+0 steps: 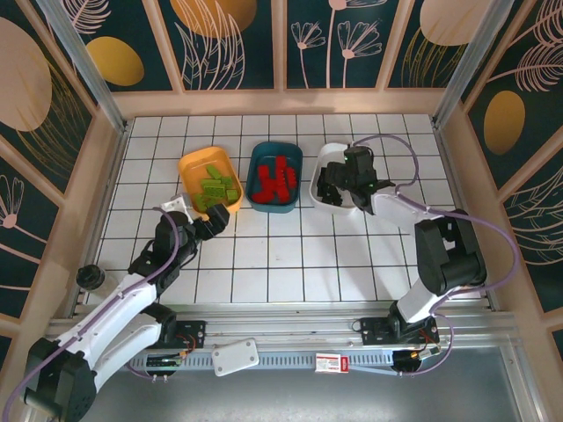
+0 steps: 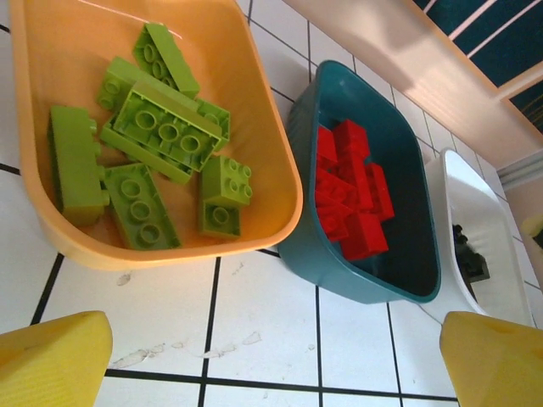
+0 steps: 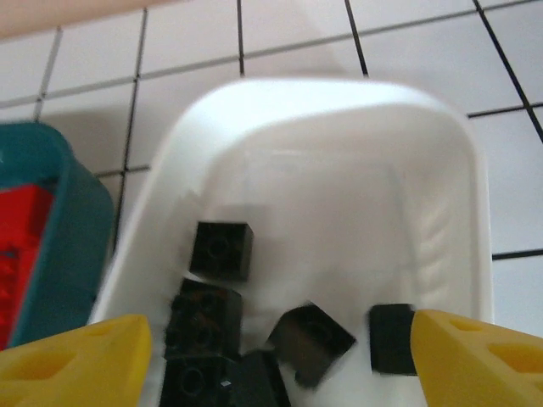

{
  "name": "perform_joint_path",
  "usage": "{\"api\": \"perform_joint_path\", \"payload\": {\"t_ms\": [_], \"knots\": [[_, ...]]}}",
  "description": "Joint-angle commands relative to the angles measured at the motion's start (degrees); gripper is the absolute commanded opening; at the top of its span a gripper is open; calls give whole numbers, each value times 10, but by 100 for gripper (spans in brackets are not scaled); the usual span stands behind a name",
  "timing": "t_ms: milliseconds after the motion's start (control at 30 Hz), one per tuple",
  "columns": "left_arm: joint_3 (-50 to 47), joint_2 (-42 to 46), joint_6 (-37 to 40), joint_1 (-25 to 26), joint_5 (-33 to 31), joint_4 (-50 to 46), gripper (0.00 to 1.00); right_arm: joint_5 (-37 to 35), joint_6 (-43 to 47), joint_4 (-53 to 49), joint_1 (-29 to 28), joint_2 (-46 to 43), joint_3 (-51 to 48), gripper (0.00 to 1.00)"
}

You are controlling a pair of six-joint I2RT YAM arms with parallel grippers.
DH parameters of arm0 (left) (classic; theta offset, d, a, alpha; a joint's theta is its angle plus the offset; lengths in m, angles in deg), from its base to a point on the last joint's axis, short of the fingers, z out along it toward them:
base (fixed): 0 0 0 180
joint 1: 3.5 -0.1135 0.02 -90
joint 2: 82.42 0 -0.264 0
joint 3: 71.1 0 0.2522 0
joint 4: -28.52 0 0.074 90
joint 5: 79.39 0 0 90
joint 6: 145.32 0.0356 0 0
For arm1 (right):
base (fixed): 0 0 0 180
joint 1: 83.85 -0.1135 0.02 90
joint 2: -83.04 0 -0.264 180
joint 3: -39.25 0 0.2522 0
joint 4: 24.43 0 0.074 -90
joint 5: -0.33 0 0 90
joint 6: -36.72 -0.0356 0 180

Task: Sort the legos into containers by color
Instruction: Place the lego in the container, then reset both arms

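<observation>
Lime green legos [image 1: 215,186] lie in the orange-yellow container [image 1: 186,163], red legos [image 1: 274,178] in the dark teal container [image 1: 258,158], black legos [image 1: 332,193] in the white container [image 1: 327,154]. My left gripper [image 1: 215,220] stands open just in front of the orange container, nothing between its yellow fingers [image 2: 51,360]; the green legos [image 2: 165,131] and red legos [image 2: 352,199] lie ahead of it. My right gripper [image 3: 280,356] hangs open over the white container [image 3: 339,153]. Below it lie black legos [image 3: 221,250]; one [image 3: 312,339] is blurred and tilted, another [image 3: 390,339] sits against the right finger [image 3: 479,356].
The three containers stand side by side at the back of the white tiled table [image 1: 290,264]. Wooden frame walls [image 1: 106,167] close in the left, back and right. A black knob [image 1: 90,278] sits at the table's left edge, and a small white object [image 1: 173,204] lies beside the left arm.
</observation>
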Motion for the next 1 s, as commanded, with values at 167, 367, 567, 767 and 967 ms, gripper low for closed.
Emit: {"api": "perform_joint_path", "payload": {"t_ms": [167,367,567,767,967], "knots": [[65,2,-8,3,-152,-27,98,3,-27,80,-23,-216,-121,88],[41,-23,134,2,-301,109,99,-37,-42,101,-29,-337,-247,93],[36,-133,231,-76,-332,215,99,-75,-55,111,-27,-389,-291,99],[8,-239,315,-144,-336,306,99,-74,-51,111,-26,-388,-286,99],[-73,-285,364,-148,-323,509,98,-85,-46,124,-25,-394,-301,99]]}}
